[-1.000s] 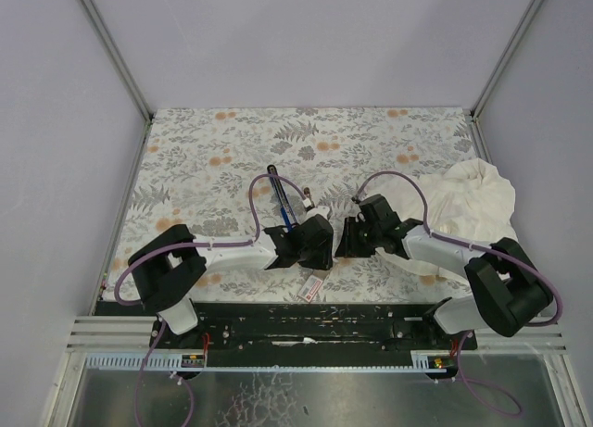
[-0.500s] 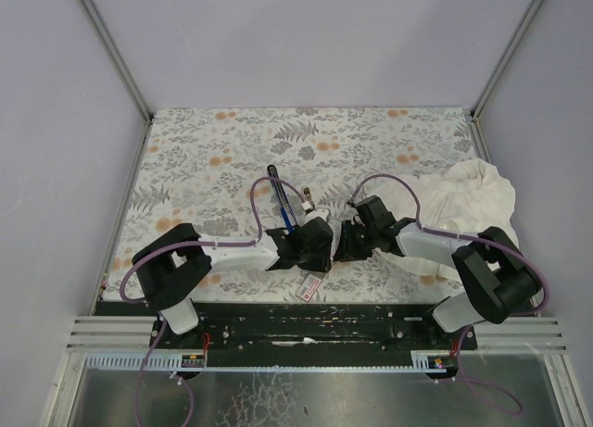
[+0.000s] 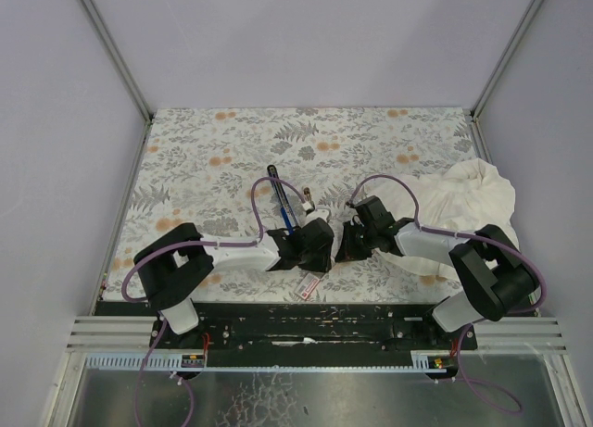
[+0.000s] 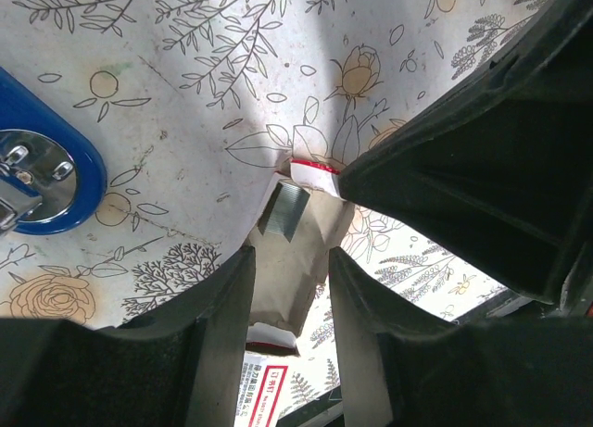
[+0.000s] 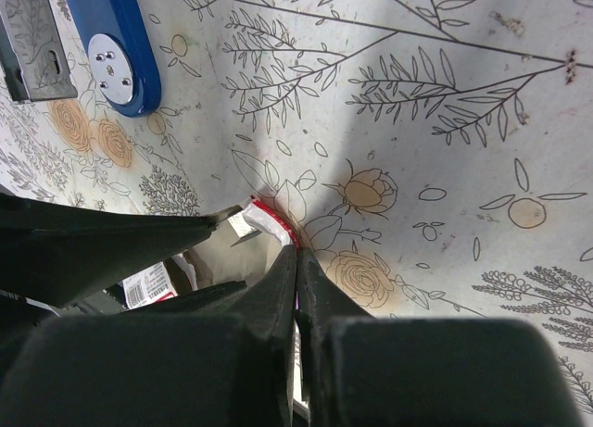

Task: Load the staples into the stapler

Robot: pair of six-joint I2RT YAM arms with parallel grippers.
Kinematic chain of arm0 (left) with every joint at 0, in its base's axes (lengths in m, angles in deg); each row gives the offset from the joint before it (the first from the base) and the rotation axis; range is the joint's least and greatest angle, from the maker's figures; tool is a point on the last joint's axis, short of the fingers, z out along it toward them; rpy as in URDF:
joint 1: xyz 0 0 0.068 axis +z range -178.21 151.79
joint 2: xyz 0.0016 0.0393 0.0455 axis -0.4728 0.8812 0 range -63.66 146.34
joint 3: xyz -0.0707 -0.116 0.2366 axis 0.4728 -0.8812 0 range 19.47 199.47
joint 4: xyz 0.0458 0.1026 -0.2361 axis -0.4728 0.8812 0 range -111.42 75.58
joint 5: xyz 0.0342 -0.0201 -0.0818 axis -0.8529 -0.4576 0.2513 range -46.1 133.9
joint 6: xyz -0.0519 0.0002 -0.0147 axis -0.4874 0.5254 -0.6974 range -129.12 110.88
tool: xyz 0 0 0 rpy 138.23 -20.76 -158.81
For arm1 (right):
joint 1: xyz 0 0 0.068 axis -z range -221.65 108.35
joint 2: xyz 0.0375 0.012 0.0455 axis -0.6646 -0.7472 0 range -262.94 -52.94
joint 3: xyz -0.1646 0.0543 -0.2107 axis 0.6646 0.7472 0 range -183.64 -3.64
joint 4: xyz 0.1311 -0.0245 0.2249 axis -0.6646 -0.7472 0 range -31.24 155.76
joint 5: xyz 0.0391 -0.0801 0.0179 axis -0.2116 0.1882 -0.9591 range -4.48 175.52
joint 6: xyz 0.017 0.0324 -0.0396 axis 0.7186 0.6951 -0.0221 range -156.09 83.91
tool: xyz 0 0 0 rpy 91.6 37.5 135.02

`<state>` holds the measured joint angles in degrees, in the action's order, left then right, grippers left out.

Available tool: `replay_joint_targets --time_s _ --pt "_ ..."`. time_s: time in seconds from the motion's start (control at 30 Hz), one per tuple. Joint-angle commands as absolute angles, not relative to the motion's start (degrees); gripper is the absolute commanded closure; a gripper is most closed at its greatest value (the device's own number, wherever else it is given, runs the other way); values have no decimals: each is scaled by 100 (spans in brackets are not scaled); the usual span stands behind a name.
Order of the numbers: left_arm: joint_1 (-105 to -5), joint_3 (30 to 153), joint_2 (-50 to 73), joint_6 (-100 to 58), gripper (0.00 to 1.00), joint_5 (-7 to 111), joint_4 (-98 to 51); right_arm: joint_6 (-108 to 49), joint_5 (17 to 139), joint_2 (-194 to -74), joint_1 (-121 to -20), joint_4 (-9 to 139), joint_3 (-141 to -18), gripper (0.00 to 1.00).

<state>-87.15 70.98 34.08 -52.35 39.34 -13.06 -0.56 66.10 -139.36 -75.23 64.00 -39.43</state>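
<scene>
The blue stapler [image 3: 281, 203] lies open on the flowered mat, its blue end in the left wrist view [image 4: 42, 182] and the right wrist view [image 5: 116, 38]. My left gripper [image 4: 289, 256] is part open around the grey-tan cardboard tray [image 4: 278, 283], which holds a grey strip of staples [image 4: 283, 209]. My right gripper [image 5: 296, 253] is shut on a flap of the white box with the red edge [image 5: 269, 219], at the tray's far end [image 4: 312, 174]. Both grippers meet in the top view, left [image 3: 310, 246] and right [image 3: 345, 242], just right of the stapler.
A white piece with a pink-red label [image 3: 309, 283] lies on the mat below the grippers, near the black front rail. The big white cloth [image 3: 473, 200] is bunched at the right edge. A grey metal stapler part [image 5: 32, 38] lies beside the blue end.
</scene>
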Motion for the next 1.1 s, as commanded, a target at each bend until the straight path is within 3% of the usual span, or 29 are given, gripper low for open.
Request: replay_joint_targets --time_s 0.0,0.47,1.07 --pt "-8820 7057 3599 -5060 63 3543 -1483 -154 6535 -13978 -7505 6522 -4108 100" --pt "-8914 7291 3733 -4329 65 2857 -1483 -254 6429 -14012 -7505 6527 -4105 100" --pt "-9013 7632 4105 -3807 69 3028 -1616 -313 6329 -14122 -7505 6562 -4143 100"
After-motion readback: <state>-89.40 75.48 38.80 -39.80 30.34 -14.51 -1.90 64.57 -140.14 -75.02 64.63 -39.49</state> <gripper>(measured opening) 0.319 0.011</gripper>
